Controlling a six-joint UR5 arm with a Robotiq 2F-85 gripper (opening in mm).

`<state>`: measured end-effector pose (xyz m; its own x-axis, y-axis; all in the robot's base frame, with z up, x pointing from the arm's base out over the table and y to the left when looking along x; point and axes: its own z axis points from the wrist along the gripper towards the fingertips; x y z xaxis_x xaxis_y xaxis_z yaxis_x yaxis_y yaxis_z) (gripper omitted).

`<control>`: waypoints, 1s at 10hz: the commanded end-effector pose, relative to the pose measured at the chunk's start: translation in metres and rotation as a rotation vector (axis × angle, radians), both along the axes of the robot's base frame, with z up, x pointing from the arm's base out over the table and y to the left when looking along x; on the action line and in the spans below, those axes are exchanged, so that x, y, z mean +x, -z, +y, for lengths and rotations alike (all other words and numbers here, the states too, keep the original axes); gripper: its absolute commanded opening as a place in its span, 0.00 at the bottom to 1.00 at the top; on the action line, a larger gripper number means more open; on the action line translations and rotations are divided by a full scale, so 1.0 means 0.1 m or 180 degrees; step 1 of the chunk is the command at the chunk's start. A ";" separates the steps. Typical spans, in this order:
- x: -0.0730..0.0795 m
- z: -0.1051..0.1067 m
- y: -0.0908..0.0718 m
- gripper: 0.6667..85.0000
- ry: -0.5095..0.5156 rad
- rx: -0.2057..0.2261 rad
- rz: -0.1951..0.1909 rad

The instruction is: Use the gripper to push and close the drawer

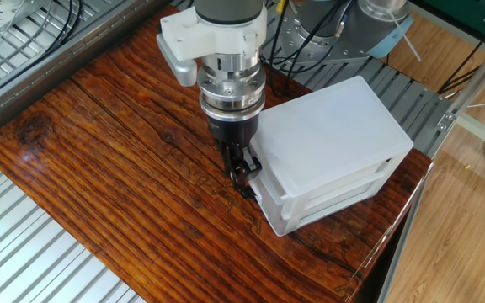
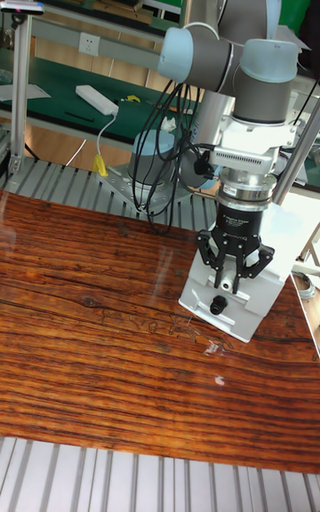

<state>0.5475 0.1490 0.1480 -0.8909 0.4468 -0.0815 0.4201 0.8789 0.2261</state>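
The white cabinet [image 1: 327, 135] stands at the right end of the wooden table. My gripper [image 1: 241, 171] hangs straight down against the cabinet's front face, its black fingers close together and pressed on the drawer [image 1: 257, 162], the top tier. The drawer front sits almost flush with the cabinet. In the tall fixed view the gripper [image 2: 233, 279] covers most of the drawer front [image 2: 198, 276], but the knob shows between and below the fingers. A dark round spot [image 2: 217, 303] shows on the front just below the fingertips.
The wooden table [image 1: 116, 168] stretches left of the cabinet, with metal slats [image 1: 23, 252] around it. The table edge [image 1: 394, 227] runs close behind the cabinet. Cables [image 2: 160, 174] hang behind the arm.
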 end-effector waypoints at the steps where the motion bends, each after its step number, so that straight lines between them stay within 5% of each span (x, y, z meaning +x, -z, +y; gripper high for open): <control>1: -0.03 0.04 -0.02 0.15 0.0018 0.0042 -0.0007; 10: -0.13 0.08 -0.06 0.15 0.0015 0.0095 -0.0022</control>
<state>0.5372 0.1541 0.1487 -0.8897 0.4484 -0.0857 0.4184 0.8761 0.2393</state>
